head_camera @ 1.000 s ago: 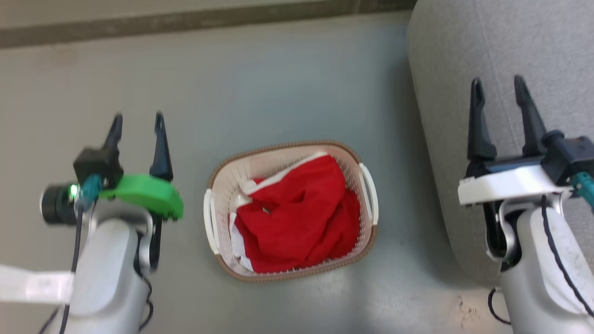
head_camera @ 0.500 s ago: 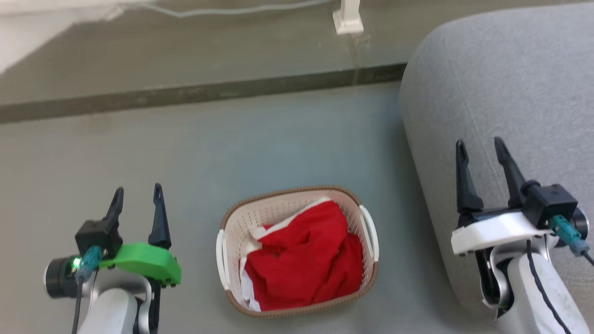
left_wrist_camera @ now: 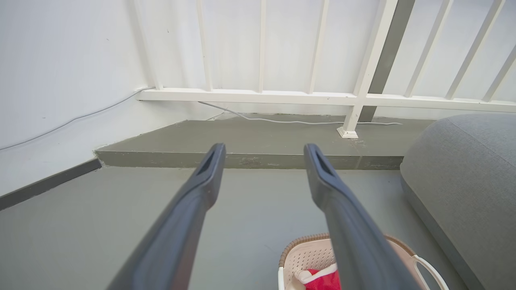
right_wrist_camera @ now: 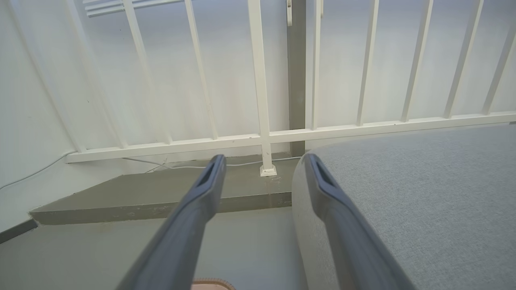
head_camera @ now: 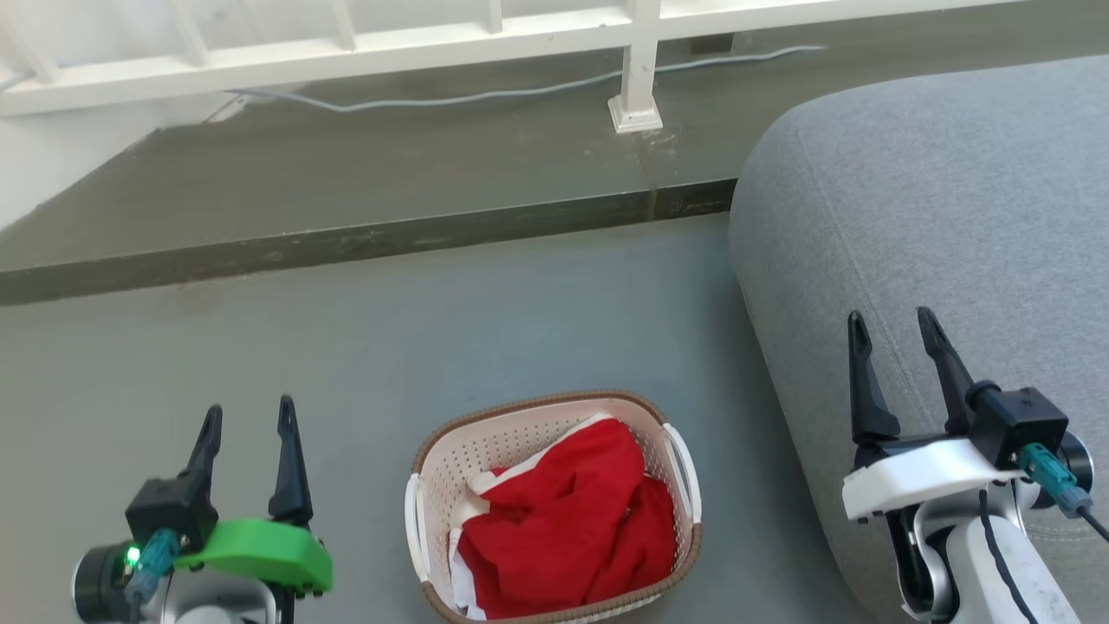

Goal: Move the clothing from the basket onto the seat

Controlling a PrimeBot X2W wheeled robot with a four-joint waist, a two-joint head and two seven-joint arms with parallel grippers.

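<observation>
Underfoot, a smooth grey floor runs back to a low, darker step. A white wall stands at the left and a white railing runs along the far side. A pale cable lies on the step below the rail.

At lower left the left end effector hangs over bare floor, its two dark fingers spread wide, holding and touching nothing. To its right, apart from it, the basket stands on the floor. The red clothing, with white trim showing at its edge, lies bunched inside.

Right of the basket, near but not touching, is the grey seat, with a stitched seam down its side. The right end effector hovers over the seat's near edge, fingers wide apart and empty.
</observation>
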